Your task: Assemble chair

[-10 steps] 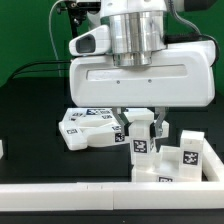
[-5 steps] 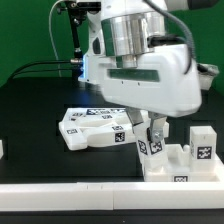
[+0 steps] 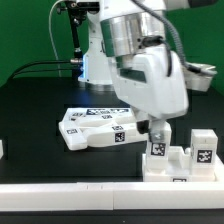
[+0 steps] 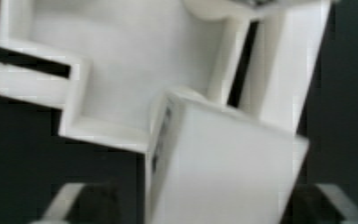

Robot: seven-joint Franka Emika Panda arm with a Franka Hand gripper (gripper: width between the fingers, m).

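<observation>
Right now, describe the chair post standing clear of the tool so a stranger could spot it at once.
Below the big white arm, toward the exterior view's right, a white base sits on the black table. Two tagged posts stand on it. Yours is the post on the exterior view's right, standing free; the other post is at the tool.

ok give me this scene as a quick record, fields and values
gripper: down at the top of the tagged post; open or shut not clear
tagged post: upright, at the base block
base block: white, at the exterior view's right, near the front
right post: upright, tagged, apart from the gripper
flat panel: lying on the table, tags up, at the exterior view's left of the gripper
table: black
</observation>
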